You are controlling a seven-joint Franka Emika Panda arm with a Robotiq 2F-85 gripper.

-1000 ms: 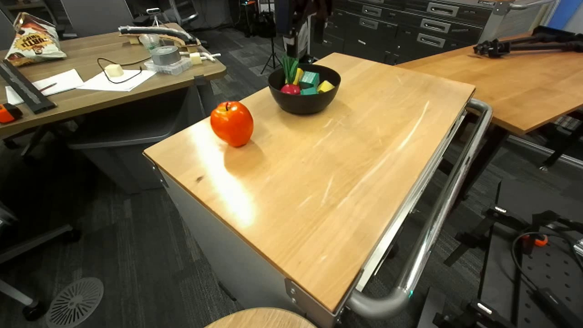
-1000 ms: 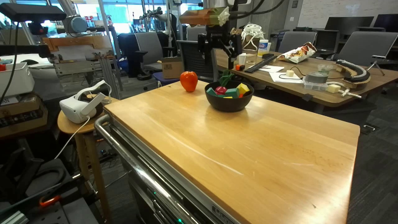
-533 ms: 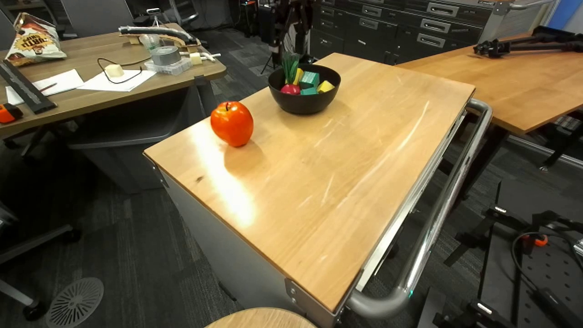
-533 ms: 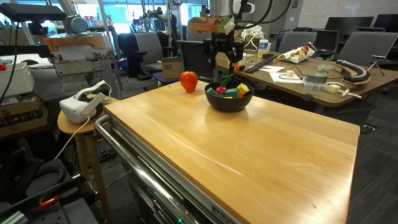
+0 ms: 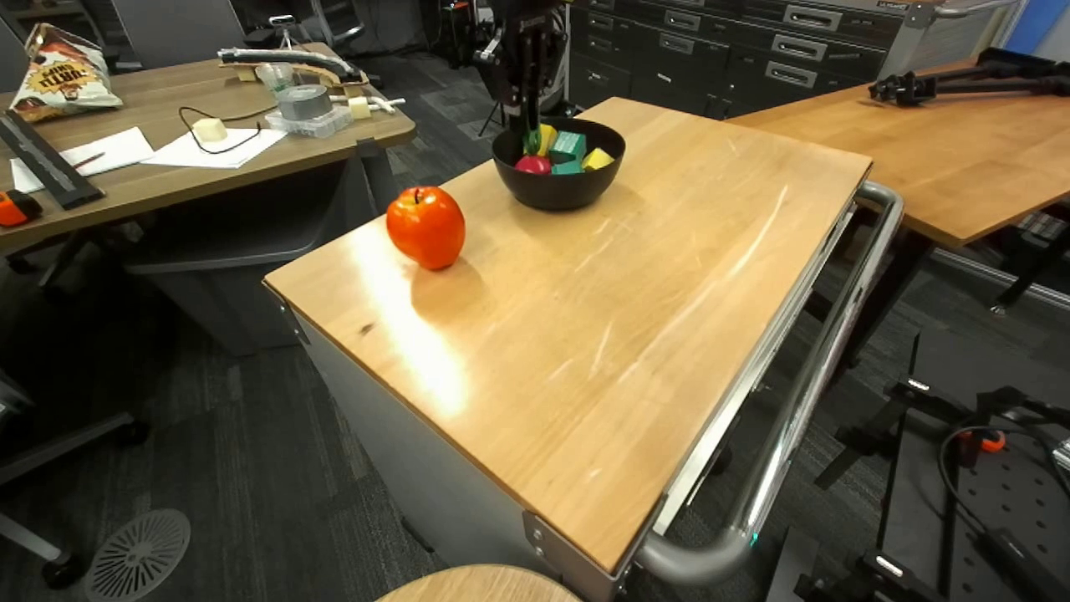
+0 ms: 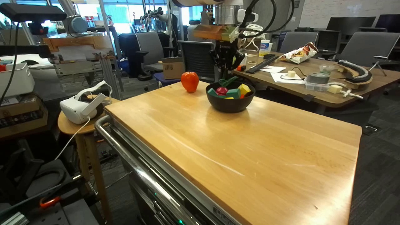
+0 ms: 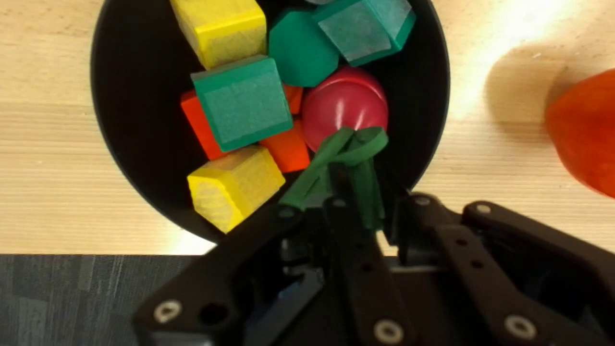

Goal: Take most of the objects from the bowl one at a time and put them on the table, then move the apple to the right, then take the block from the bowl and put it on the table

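Note:
The black bowl (image 5: 558,194) stands on the wooden table (image 5: 635,334) near a back edge. Inside it the wrist view shows yellow blocks (image 7: 226,38), green blocks (image 7: 244,106), orange-red blocks (image 7: 289,150) and a round red radish (image 7: 340,106) with green leaves (image 7: 307,180). My gripper (image 5: 530,125) points down over the bowl, its jaws drawn narrow with the leaves pinched between them. The radish itself rests among the blocks. Fingertips partly hide the leaves in the wrist view. A shiny red-orange apple (image 6: 189,82) sits on the table beside the bowl, apart from the gripper.
A metal rail (image 5: 807,418) runs along one table edge. Behind stands a cluttered desk (image 6: 281,82) with a chip bag (image 6: 299,53) and a tape roll (image 6: 318,78). A stool carries a white headset (image 6: 78,109).
My gripper has come down to the bowl, and its jaws have gone from wide to narrow around the leaves, which are bent together. Bowl, blocks and apple have stayed put.

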